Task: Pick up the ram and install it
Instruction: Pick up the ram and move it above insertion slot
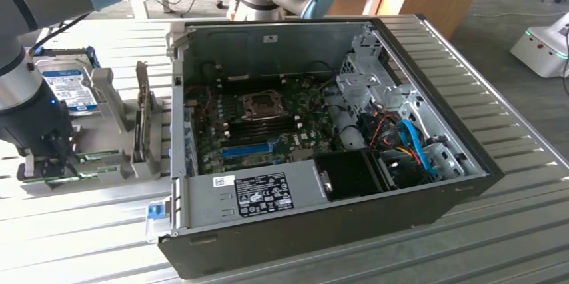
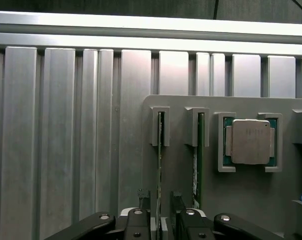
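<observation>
Pincer (image 2: 159, 201) hangs released, its fingers (image 2: 141, 199) spread to either side of the ram (image 2: 159, 150). This ram stands on edge in a slot of the gray holder (image 2: 241, 200), beside a second stick (image 2: 199, 150) and a processor chip (image 2: 250, 142).

The ram (image 2: 160, 165), a thin green stick, stands on edge in a grey holder (image 2: 241, 200).

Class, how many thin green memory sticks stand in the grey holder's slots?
2. One thin green circuit-board stick stands in the grey holder between the fingers of the open gripper; the second stick stands in the neighbouring slot, beside the square silver processor chip. Others may be hidden.
</observation>
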`<state>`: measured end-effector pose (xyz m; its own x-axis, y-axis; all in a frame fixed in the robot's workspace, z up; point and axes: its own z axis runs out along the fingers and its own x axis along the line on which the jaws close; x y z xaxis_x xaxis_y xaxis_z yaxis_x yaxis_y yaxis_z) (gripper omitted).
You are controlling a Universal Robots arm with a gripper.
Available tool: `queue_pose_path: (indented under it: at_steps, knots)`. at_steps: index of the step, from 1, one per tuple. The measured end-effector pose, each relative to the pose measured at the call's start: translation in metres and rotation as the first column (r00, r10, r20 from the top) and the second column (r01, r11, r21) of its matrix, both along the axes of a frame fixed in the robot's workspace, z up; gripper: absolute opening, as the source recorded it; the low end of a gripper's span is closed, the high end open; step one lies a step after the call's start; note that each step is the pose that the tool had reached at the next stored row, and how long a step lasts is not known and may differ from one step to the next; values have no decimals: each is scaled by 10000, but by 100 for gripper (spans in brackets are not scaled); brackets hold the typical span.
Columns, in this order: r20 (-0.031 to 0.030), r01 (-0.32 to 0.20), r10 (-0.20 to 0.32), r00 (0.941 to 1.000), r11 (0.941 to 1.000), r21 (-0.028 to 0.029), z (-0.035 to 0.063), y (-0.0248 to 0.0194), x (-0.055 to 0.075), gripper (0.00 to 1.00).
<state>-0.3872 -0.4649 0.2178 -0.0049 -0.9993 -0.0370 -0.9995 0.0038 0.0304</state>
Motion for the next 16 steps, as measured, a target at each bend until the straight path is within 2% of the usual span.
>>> queue_pose_path:
  at_steps: [16]
  knots:
    - [0,-1,1,10000,10000,0,-113,-1,0,30]
